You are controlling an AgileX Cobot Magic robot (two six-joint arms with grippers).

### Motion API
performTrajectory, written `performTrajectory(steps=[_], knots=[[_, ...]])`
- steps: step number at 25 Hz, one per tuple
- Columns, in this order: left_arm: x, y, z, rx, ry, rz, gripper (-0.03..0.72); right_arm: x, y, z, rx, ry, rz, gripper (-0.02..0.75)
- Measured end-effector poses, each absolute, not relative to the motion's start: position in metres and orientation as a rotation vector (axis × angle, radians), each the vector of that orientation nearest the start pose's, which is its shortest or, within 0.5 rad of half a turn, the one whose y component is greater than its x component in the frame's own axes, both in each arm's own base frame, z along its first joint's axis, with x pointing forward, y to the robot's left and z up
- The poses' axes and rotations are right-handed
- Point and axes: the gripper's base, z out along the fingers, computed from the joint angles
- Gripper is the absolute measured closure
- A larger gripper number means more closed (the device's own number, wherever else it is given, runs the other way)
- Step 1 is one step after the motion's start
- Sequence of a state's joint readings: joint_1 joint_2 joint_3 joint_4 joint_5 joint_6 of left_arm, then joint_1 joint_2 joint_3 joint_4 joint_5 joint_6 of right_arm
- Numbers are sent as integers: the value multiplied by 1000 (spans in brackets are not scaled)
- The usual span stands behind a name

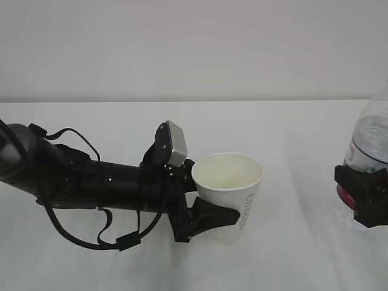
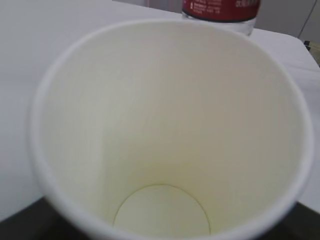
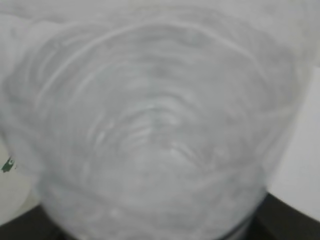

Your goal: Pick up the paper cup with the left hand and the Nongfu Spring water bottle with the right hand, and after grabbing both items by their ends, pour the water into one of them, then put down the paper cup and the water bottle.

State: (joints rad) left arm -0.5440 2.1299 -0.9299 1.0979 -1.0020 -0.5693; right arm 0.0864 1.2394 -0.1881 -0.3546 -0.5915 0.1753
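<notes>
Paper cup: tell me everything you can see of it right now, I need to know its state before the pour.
The paper cup is white, tapered, with a rolled rim, a cream inside and faint vertical text on its side. It is held upright, mouth up, near the middle of the white table. The left wrist view looks straight into it: dry and empty, round bottom seam visible. The left claw is closed around its lower wall, one black finger wrapping the front. The Nongfu Spring water bottle is held well apart by the right claw, to its right.

I work at a bare test bench in what looks like a lab: a plain white table [image 1: 121, 267] against a blank pale wall [image 1: 194, 42]. No household or shop fittings mark the setting otherwise.
</notes>
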Motion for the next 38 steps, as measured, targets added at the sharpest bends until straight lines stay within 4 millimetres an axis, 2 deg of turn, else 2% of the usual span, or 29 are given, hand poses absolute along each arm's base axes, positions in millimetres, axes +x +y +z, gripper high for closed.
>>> performTrajectory(steps=[11, 28, 38], knots=[[282, -259, 105, 1216, 1591, -1055, 151, 188, 31, 193, -374, 1943, 89, 288], [261, -280, 103, 1295, 1572, -1084, 154, 187, 30, 190, -492, 1948, 2, 288], [254, -283, 102, 1352, 1551, -1095, 155, 187, 30, 190, -589, 1921, -61, 288]])
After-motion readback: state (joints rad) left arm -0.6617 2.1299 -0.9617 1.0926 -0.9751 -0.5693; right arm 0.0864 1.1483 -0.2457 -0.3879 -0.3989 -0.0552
